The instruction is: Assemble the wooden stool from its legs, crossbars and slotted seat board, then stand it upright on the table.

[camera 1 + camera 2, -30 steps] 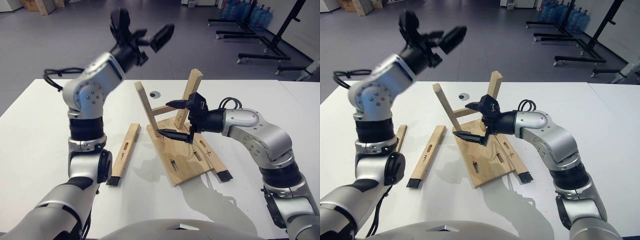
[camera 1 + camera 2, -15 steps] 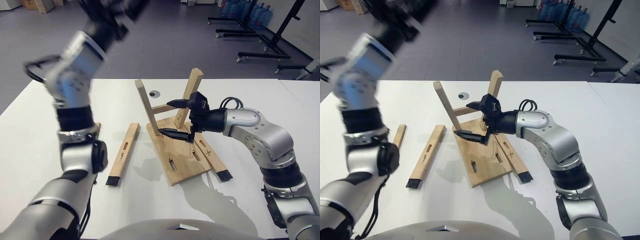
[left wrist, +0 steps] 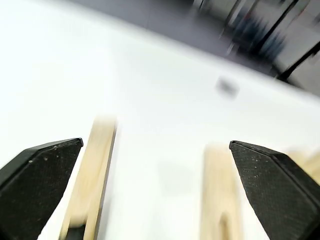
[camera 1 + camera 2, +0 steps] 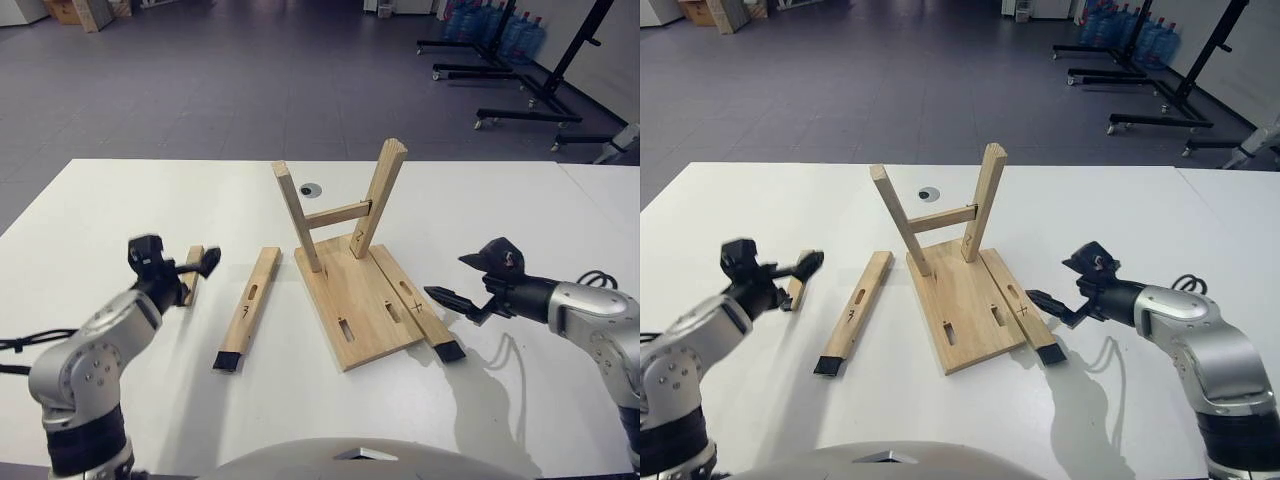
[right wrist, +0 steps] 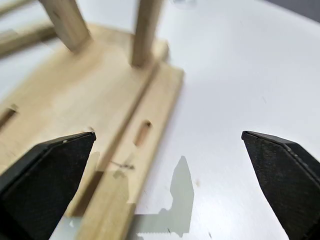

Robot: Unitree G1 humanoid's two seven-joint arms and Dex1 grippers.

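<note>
The slotted seat board (image 4: pixel 345 310) lies flat on the white table (image 4: pixel 80 200). Two legs (image 4: pixel 297 215) (image 4: pixel 378 198) stand in it, joined by a crossbar (image 4: pixel 335 215). One loose leg (image 4: pixel 250 305) lies left of the board. Another loose leg (image 4: pixel 412 308) lies along the board's right edge. A short crossbar (image 4: pixel 193 274) lies at the far left. My left gripper (image 4: pixel 176 260) is open, low over the table beside that crossbar (image 3: pixel 92 170). My right gripper (image 4: pixel 462 278) is open and empty, just right of the right loose leg (image 5: pixel 135 150).
A small round grommet (image 4: pixel 311 188) sits in the table behind the stool. Black rolling stands (image 4: pixel 520 90) are on the floor far behind. Bare table lies in front of the board and out to the right edge.
My left arm swung down from high above the table to a low spot near the short crossbar. My right gripper drew back from between the standing legs to the right of the board.
</note>
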